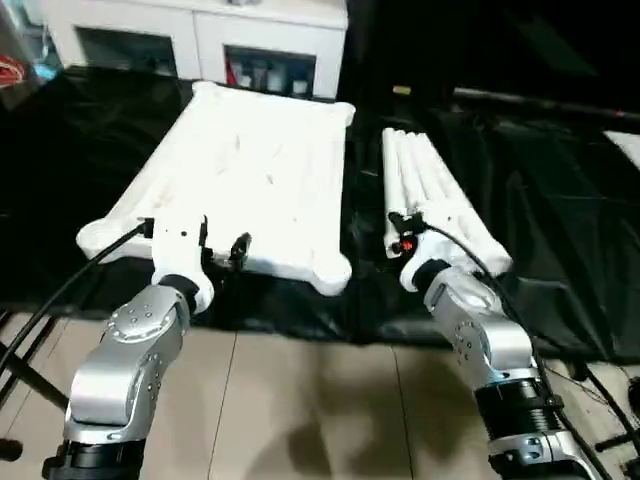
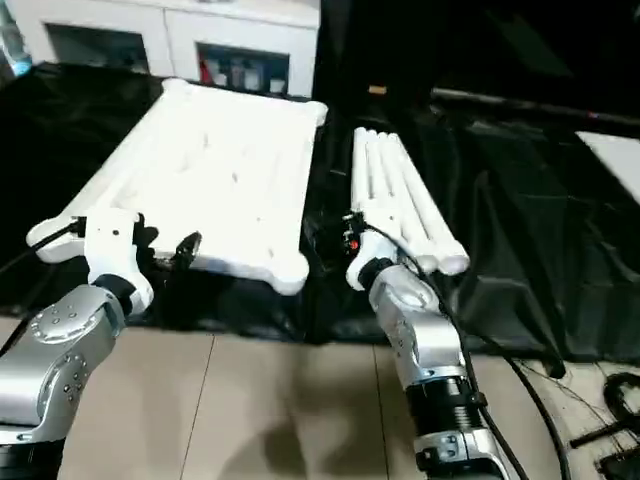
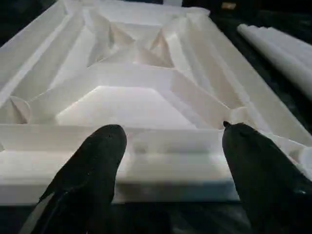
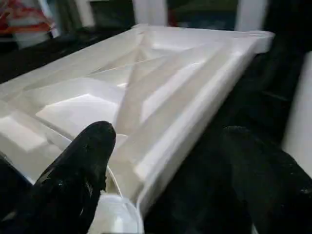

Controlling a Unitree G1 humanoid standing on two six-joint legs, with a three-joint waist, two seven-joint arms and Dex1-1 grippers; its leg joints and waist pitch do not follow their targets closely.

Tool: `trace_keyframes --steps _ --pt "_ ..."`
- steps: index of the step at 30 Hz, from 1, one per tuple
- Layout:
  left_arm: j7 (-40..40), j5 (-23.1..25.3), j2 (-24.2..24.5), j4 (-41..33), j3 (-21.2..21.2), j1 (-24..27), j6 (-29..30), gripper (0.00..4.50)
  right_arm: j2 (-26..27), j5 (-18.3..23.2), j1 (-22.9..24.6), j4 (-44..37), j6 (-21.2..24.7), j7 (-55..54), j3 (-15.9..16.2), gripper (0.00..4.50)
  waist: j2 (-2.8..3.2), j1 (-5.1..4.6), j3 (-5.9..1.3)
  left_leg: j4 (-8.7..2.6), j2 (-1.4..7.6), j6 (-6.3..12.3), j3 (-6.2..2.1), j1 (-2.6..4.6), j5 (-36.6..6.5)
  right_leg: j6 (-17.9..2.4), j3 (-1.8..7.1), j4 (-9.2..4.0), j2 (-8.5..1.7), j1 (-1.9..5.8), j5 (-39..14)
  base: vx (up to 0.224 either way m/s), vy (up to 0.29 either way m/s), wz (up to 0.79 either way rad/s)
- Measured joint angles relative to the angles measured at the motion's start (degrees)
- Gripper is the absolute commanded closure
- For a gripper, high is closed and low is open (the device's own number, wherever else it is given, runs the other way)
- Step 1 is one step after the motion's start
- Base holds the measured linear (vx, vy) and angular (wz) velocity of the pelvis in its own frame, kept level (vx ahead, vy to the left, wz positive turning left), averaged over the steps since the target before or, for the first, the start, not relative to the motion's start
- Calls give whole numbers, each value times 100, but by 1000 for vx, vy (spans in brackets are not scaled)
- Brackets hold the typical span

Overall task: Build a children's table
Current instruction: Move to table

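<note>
Tabletop (image 1: 250,175) lies underside-up near the table's (image 1: 560,220) front edge, ribs showing. Four legs (image 1: 430,200) lie bundled side by side just beside it on the robot's right, not yet fitted. Left pincer (image 3: 170,161) spread, empty, facing the tabletop's near rim. Right pincer (image 4: 165,165) spread, empty, at the tabletop's near right corner socket (image 1: 335,272), between tabletop and legs. Judged: hollow moulded plastic, light, stiff, smooth so likely slippery. Tabletop best taken by the raised rim or a rib. Legs are tubes, will roll; pinch one across its width, near mid-length for balance.
</note>
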Motion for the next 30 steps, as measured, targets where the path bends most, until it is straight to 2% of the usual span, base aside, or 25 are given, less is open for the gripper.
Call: trace_keyframes --steps 2,3,4,5,6,7,8,9,10,11,12,14,16,17,18,19,20,23,24,25,26,27,28,29,30 --pt "14 0 -8 -7 -3 10 1 87 -21 -62 12 -22 -8 90 86 59 2 20 -25 69 -20 112 -88 -56 -94 67 -23 -33 13 85 -89 176 -10 21" --pt "8 -10 -96 -23 -59 -28 0 87 -110 -80 103 -64 -17 138 91 59 62 -24 -50 380 -53 717 -203 -335 -223 170 -100 -143 42 223 -139 161 65 84" --pt "6 -11 -104 -98 -71 25 0 87 -166 -103 127 -56 -12 161 79 59 91 -8 -52 430 -129 897 -302 -418 -271 196 -194 -181 44 328 -202 161 65 84" --pt "9 -6 -46 -121 -9 93 0 87 -142 -105 103 -63 -12 182 73 59 99 -17 -56 452 -188 918 -471 -352 -333 195 -289 -92 54 363 -282 211 11 80" --pt "44 16 46 -110 141 200 1 87 -7 -82 -9 -84 0 207 150 59 59 -60 -61 438 -307 865 -733 -264 -401 172 -293 504 2 111 -415 220 -129 17" --pt "65 53 127 -82 262 264 5 87 153 -26 -34 -167 15 257 243 59 52 -26 -65 406 -335 668 -803 -129 -456 183 -247 1065 6 -176 -461 220 -129 17" --pt "68 86 129 -80 305 259 5 87 203 13 -20 -245 28 309 323 59 31 -17 -76 388 -375 566 -818 -15 -513 193 -213 1273 27 -430 -461 57 -161 -20" --pt "62 87 99 -116 271 219 -1 87 172 68 -19 -291 47 330 330 59 -106 -49 -134 358 -479 410 -745 97 -582 168 -59 1196 -13 -773 -389 -111 -128 -10" --pt "59 86 92 -151 233 194 -9 87 101 75 -13 -303 56 333 319 59 -254 -103 -158 367 -590 286 -633 200 -648 -2 88 850 -87 -941 -188 -111 -128 -10" --pt "57 90 36 -134 208 173 -22 87 -11 77 46 -318 70 334 267 59 -346 -132 -130 500 -652 288 -530 272 -742 -99 285 928 -95 -900 38 -43 -62 30" --pt "20 71 -93 -100 -35 170 -20 87 -187 67 268 -315 154 306 147 59 -347 -108 -117 867 -655 708 -468 257 -771 -142 419 925 -3 -689 -115 139 -23 37" --pt "-30 50 -63 -102 -117 210 -21 87 -267 43 361 -303 267 252 -20 59 -302 -63 -104 1357 -764 653 -486 -20 -741 -179 447 686 111 -417 -109 155 -20 19" --pt "-59 53 28 -107 -79 190 -31 87 -212 74 376 -501 310 239 -53 59 -156 -21 -96 1282 -771 278 -502 -434 -516 -219 287 474 229 -157 -108 145 -6 -4" --pt "-69 52 25 -106 -67 191 -30 87 -177 85 381 -654 328 195 -76 59 -2 20 -105 1001 -655 167 -518 -575 -363 -235 151 434 309 -75 -124 146 34 -1" --pt "-82 51 41 -108 -53 183 -29 87 -155 95 396 -840 375 143 -82 59 229 31 -108 677 -421 403 -556 -680 194 -196 -57 462 412 0 -182 138 83 -9" --pt "-96 29 37 -91 14 210 -38 87 -34 132 468 -914 443 110 -36 59 259 39 -103 736 -376 405 -526 -710 162 -203 -84 597 388 -82 -237 138 83 -9" --pt "-102 17 14 -74 129 222 -51 87 45 177 480 -953 511 104 59 59 176 50 -136 762 -375 423 -447 -699 127 -208 9 755 361 -221 -220 128 84 -23" --pt "-128 62 68 -21 128 184 -165 87 -61 274 643 -1211 640 14 15 59 23 187 -196 748 -372 472 58 -700 84 130 248 675 55 -616 32 65 84 -44" --pt "-155 115 117 20 9 163 -175 87 -137 274 750 -1270 655 -37 -77 59 16 250 -199 719 -376 469 169 -692 86 175 477 682 100 -652 69 8 93 -46" --pt "-173 139 100 39 -123 128 -186 87 -171 270 835 -1272 673 -87 -179 59 31 306 -187 828 -403 468 105 -722 20 176 646 657 118 -658 76 8 93 -46" --pt "-183 193 73 61 -291 93 -231 87 -222 257 916 -1256 687 -134 -253 59 31 404 -182 1091 -455 402 -51 -716 -90 220 809 631 127 -660 113 -33 155 -59" --pt "-187 326 96 59 -458 91 -317 87 -236 186 935 -1250 693 -203 -355 59 76 426 -183 1206 -502 271 -317 -668 -207 292 968 543 156 -640 198 -53 170 -71" --pt "-181 395 112 57 -506 64 -354 87 -216 173 914 -1274 697 -236 -388 59 177 369 -198 899 -445 160 -431 -561 -248 323 1064 461 249 -628 267 -53 170 -71" --pt "-167 461 155 58 -516 14 -373 87 -159 162 897 -1301 717 -287 -416 59 204 283 -171 881 -413 151 -360 -515 -254 348 1124 411 291 -633 319 -79 166 -52" --pt "-139 492 156 65 -458 19 -367 87 -62 154 891 -1306 752 -319 -351 59 210 141 -167 856 -416 207 -286 -508 -253 59 978 475 251 -689 312 -89 160 -31"
